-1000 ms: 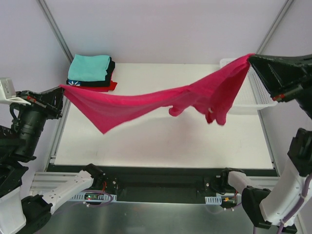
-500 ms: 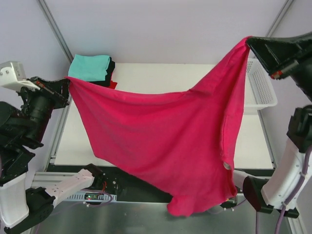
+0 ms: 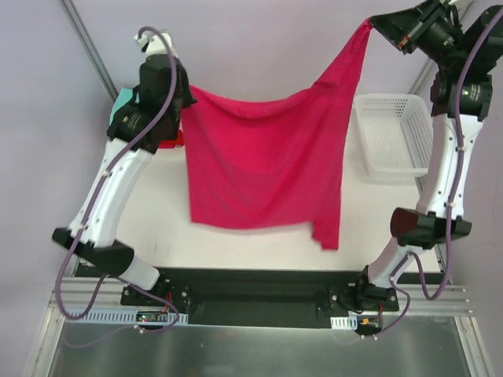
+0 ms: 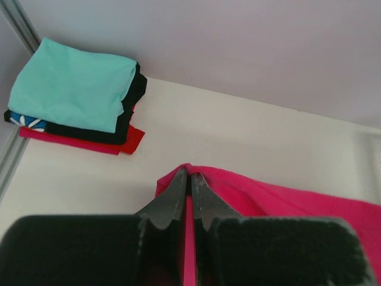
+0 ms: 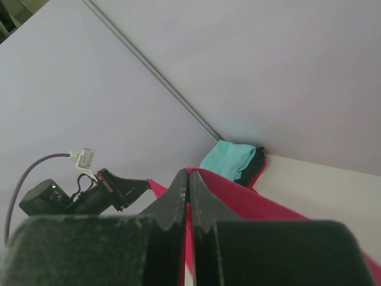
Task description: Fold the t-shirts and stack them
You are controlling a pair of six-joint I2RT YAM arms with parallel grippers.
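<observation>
One second on, the crimson-pink t-shirt [image 3: 267, 165] is hanging open as a nearly flat sheet over the surface [image 3: 259, 247], no longer sagging in a bunched rope. That is readying it, I judge, for laying down and folding. The left hand [image 3: 182, 98] is clamping one top corner, raised beside the folded t-shirts [image 4: 77, 89]. The right hand [image 3: 376, 23] is pinching the other corner, held higher, above the basket [image 3: 393, 133].
</observation>
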